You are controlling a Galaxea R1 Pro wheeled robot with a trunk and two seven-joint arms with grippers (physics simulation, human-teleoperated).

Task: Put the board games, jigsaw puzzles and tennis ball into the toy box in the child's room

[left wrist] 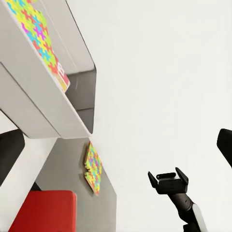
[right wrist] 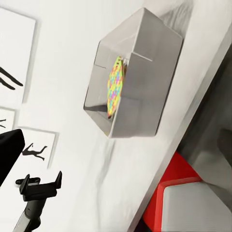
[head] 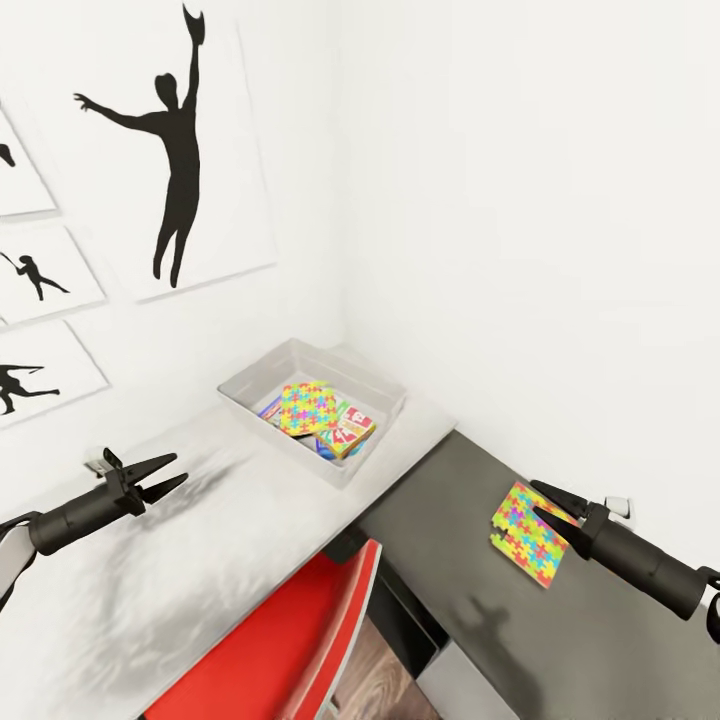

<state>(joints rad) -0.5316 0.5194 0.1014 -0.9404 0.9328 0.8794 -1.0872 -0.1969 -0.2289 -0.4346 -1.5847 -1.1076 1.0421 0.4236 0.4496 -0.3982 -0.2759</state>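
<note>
The pale toy box point(head: 285, 440) stands on the table point(head: 180, 580) at the wall corner. Inside it lie one jigsaw puzzle point(head: 305, 408) and, beside it, the SKIP-BO board game point(head: 352, 428), with a blue edge point(head: 270, 408) showing underneath. The other jigsaw puzzle point(head: 525, 537) rests on the dark cabinet top point(head: 540, 650). My right gripper point(head: 533, 498) hovers open over its far edge, with nothing between its fingers; the left wrist view shows this gripper point(left wrist: 168, 180) apart from the puzzle point(left wrist: 93, 166). My left gripper point(head: 181, 467) is open above the table, left of the box. The tennis ball is out of view.
A red chair point(head: 290, 640) is tucked in below the corner where the table meets the cabinet. Black silhouette prints point(head: 175, 150) hang on the left wall. White walls close in behind the box and the cabinet.
</note>
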